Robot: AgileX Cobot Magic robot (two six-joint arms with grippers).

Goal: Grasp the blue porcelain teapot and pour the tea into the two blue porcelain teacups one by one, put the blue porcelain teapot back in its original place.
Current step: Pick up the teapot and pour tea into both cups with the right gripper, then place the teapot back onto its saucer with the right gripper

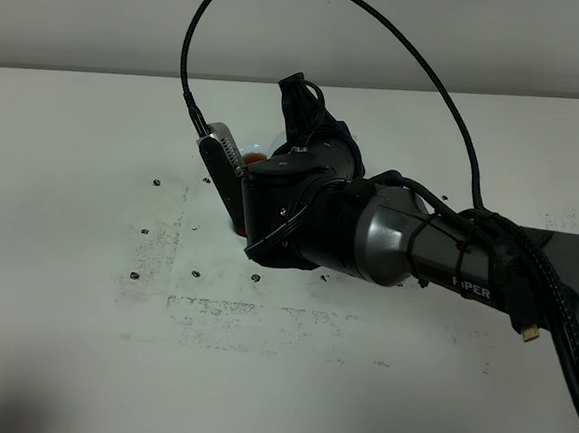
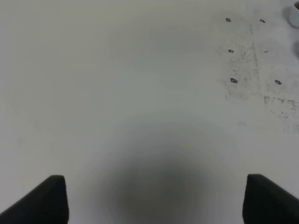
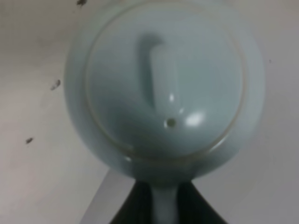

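Gripping teapot [image 3: 163, 88] by its handle, my right gripper [image 3: 164, 205] clamped so it can tip | teapot over a cup [image 1: 257, 157], mid-table | left gripper [image 2: 154, 198] open, idle.

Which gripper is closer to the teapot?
Right. The right gripper is shut on the teapot handle; the left gripper hangs open above bare table.

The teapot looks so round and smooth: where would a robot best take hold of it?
By its loop handle, coming from the side opposite the spout. The blue porcelain teapot has a round, glossy body too wide to pinch, while the handle is a narrow strip. The right gripper is shut on it there.
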